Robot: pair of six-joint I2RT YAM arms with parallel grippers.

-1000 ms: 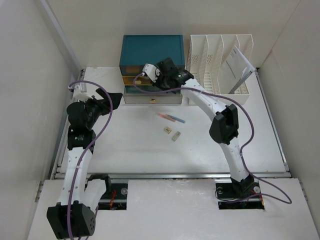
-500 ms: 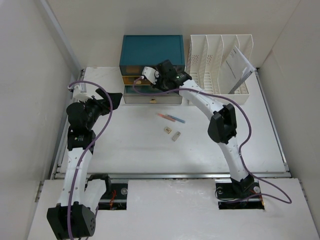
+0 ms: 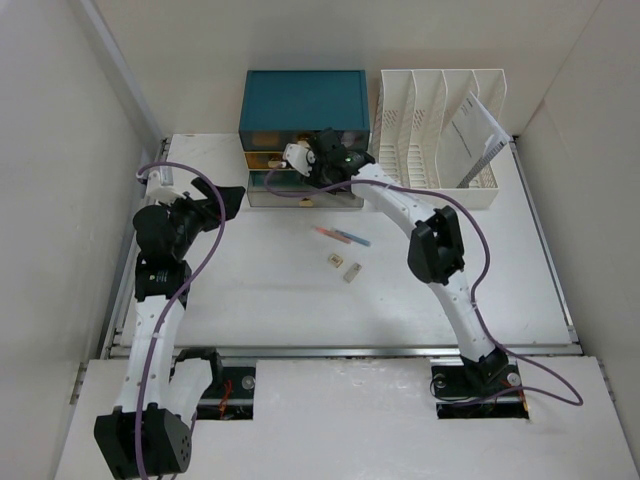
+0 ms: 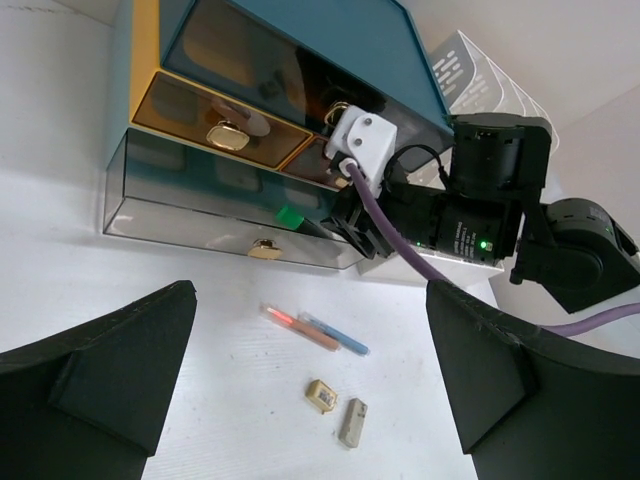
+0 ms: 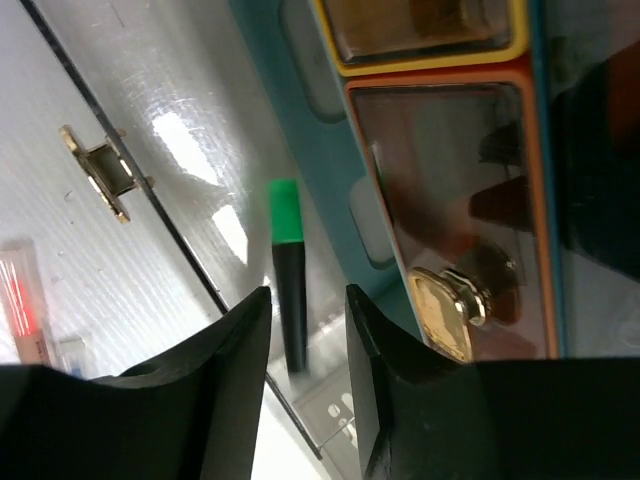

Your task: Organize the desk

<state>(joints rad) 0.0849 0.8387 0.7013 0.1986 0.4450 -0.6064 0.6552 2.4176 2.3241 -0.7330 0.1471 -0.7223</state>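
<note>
Left tool [image 4: 310, 340] hangs wide open over the left side of the counter [image 3: 300, 300], both broad black fingers [image 4: 100, 370] splayed with nothing between them. The counter itself spreads white beneath everything, its metal rail [image 3: 340, 350] running along the near edge in front of the arm bases. Over at the back, the right arm reaches across to the teal drawer box [image 3: 305, 95], and the right tool [image 5: 305, 330] sits right at the box's front, above the clear bottom drawer [image 4: 200, 200], which stands pulled out. Its jaws are parted by a narrow gap and grip nothing. Through that gap shows a black marker with a green cap [image 5: 288, 270], lying in the clear drawer, apart from both fingers. Just beside the tool is a small orange-framed drawer [image 5: 440, 180] with a gold knob [image 5: 445, 310]. Out on the open counter lie a red pen [image 3: 330, 233] and a blue pen [image 3: 355, 240], side by side, and near them two small tan pieces [image 3: 343, 266]. The white slotted file rack [image 3: 440, 130] stands at the back right, holding a sheet of paper [image 3: 475, 135].
</note>
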